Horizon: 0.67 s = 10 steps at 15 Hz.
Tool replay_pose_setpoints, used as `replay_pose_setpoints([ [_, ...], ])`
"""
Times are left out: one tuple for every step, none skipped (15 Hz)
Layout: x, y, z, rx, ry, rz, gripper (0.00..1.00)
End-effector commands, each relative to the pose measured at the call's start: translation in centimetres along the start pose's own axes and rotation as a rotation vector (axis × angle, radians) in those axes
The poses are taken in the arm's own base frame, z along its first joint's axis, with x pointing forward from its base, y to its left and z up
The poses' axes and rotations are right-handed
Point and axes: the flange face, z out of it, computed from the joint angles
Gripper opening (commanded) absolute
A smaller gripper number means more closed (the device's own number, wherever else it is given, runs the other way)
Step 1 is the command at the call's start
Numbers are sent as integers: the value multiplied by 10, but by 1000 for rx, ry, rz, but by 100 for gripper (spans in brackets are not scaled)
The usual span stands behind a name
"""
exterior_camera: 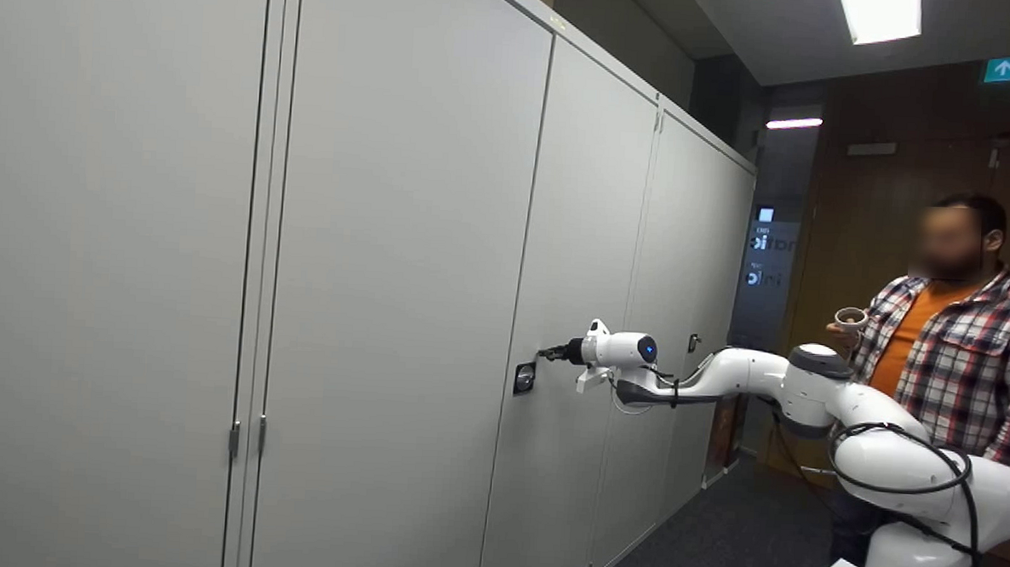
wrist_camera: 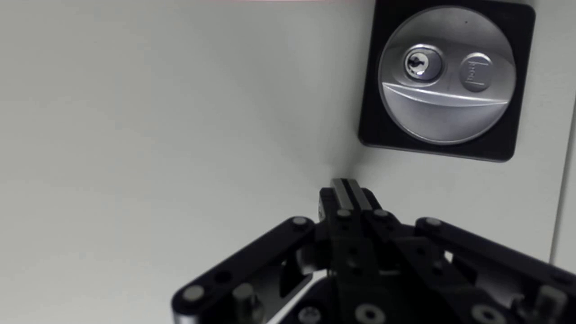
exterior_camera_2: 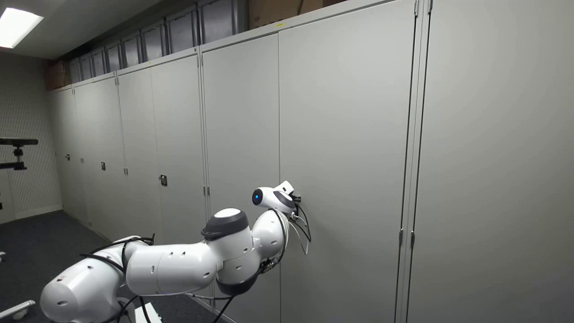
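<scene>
Claw (wrist_camera: 345,183) closed, empty, at the cabinet door (wrist_camera: 180,135); contact unclear. Round latch (wrist_camera: 447,81) sits between one and two o'clock from it in wrist view. Small moves, light pressure; smooth metal likely slips.

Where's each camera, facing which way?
Exterior view: beside the arm, looking along cabinets toward a person; arm and gripper show.
Exterior view: beside the arm, looking along cabinets toward a wall; arm shows, gripper mostly hidden.
Wrist view: behind the gripper, facing a lock; shut fingers show.
Both exterior views share cabinets and arm.
</scene>
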Motion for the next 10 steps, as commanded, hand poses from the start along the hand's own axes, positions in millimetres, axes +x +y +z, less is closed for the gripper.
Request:
replay_pose_setpoints([
  [-1,1,0,1,-4,-1,1],
  [-5,0,2,0,-10,-3,1],
  [-6,0,2,0,-12,-4,1],
  [-5,1,2,0,-10,-4,1],
  [-3,1,1,0,-7,-2,1],
  [-2,1,1,0,-5,-2,1],
  [-1,1,1,0,-4,-1,1],
  [-1,1,1,0,-3,-1,1],
  [-1,1,1,0,-3,-1,1],
  [-1,1,1,0,-3,-1,1],
])
